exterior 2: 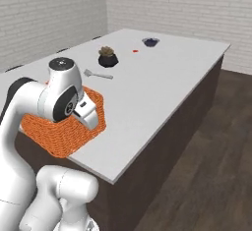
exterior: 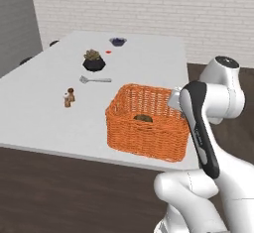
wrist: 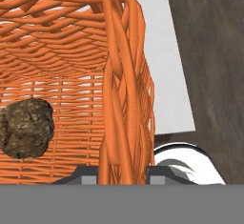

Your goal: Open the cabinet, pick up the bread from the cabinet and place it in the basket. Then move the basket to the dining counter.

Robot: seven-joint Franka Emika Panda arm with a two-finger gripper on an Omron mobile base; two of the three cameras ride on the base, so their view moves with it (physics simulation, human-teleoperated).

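Observation:
The orange wicker basket (exterior: pixel 147 130) stands at the near right corner of the white dining counter (exterior: pixel 44 113), close to its front edge. The bread (exterior: pixel 143 118), a small brown lump, lies on the basket's floor (wrist: pixel 26 127). My gripper (wrist: pixel 125 178) is shut on the basket's right wall, and the woven rim (wrist: pixel 121 75) runs up between the two fingertips. In the right base view the hand (exterior 2: pixel 87 111) comes down over the basket (exterior 2: pixel 59 134) at the counter (exterior 2: pixel 162 77) edge. The cabinet is out of view.
Farther back on the counter are a black pot with a plant (exterior: pixel 93 61), a silver fork (exterior: pixel 95 80), two small shakers (exterior: pixel 69 97), a dark bowl (exterior: pixel 118 41) and a red speck (exterior: pixel 108 51). Dark wood floor (exterior 2: pixel 211 151) lies to the right, and a brick wall stands behind.

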